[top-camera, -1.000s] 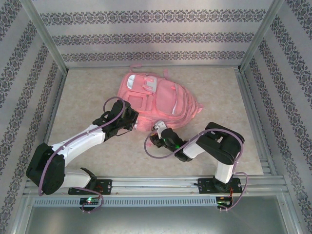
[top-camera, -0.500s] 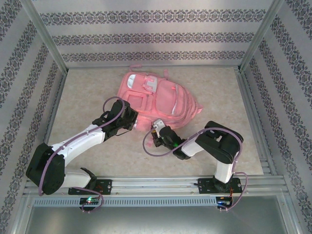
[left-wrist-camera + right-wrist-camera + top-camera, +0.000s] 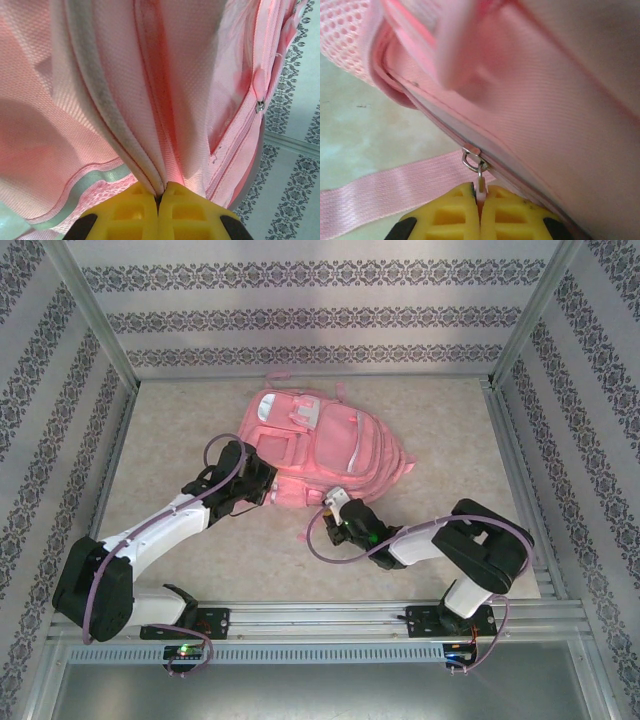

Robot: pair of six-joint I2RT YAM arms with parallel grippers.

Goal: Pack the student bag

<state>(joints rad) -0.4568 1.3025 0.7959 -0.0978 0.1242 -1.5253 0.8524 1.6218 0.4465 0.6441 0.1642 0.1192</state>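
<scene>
Holding the pink bag (image 3: 320,440) at two points along its near edge, seen from above; the bag lies flat on the table (image 3: 170,430), towards the back and near the middle, front pockets facing up. My left pincer (image 3: 159,194) is clenched on a pinched fold of the fabric, just beside a pale trim band (image 3: 95,182); I judge this grip to be an anchor, so that the cloth stays taut and does not drag when the other arm pulls. My right pincer (image 3: 480,195) is clenched on the thin zip tab (image 3: 480,181), which hangs from the metal slider (image 3: 471,157) on the seam; the yellow pads close on it with a narrow gap between them. A loose strap (image 3: 380,195) lies on the table just beside this grip, apart from the pads. How far the zip is open I cannot tell. I judge the step in hand to be drawing the slider along to open a compartment before anything is packed; the tab is small and could slip out.
</scene>
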